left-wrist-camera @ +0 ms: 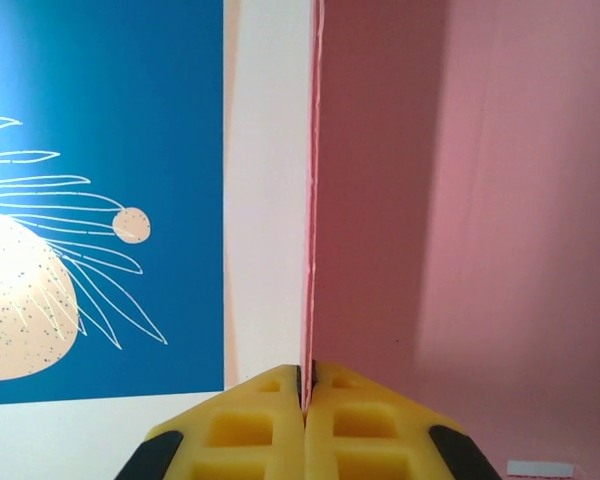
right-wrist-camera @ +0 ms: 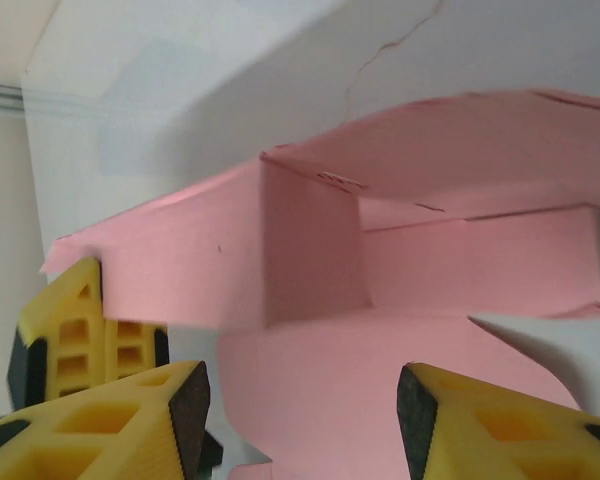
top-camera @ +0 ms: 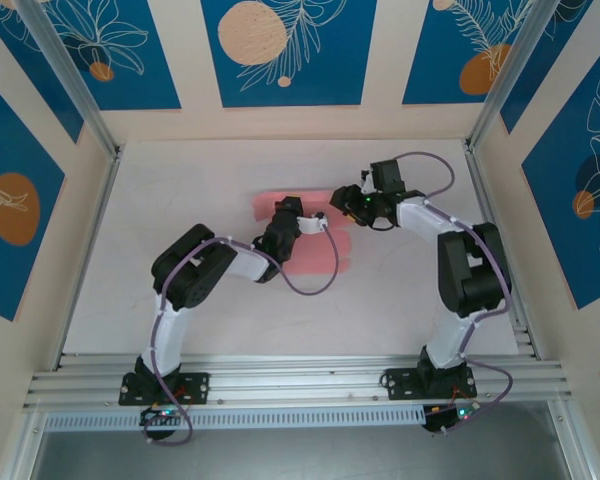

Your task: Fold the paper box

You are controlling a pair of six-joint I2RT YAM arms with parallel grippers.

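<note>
top external: the paper box [top-camera: 314, 256] lies pink, part flat, just past the middle of the white table [top-camera: 180, 190]. the left gripper [top-camera: 314, 223] is right on the box, coming in from its near-left. the right gripper [top-camera: 340, 200] sits at the box's far-right corner, just beside the left one. from up here i cannot tell how either set of jaws stands. walls around the table carry blue panels [top-camera: 285, 50] with pale leaf and circle prints, and an aluminium rail [top-camera: 300, 380] runs along the near edge.

left wrist: here's the grip. the left gripper [left-wrist-camera: 305, 392] has its yellow pads pressed together on the thin edge of an upright wall of the paper box [left-wrist-camera: 430, 200], pink card to the right of that edge, a blue wall panel [left-wrist-camera: 100, 150] to its left.

right wrist: the right gripper [right-wrist-camera: 302, 400] stands with a clear gap between its yellow fingertips, nothing pinched. beyond it the paper box [right-wrist-camera: 310, 250] shows one panel raised and folded, flaps spread on the white table [right-wrist-camera: 230, 80]. the left gripper [right-wrist-camera: 85, 330] clamps the box's left wall.
</note>
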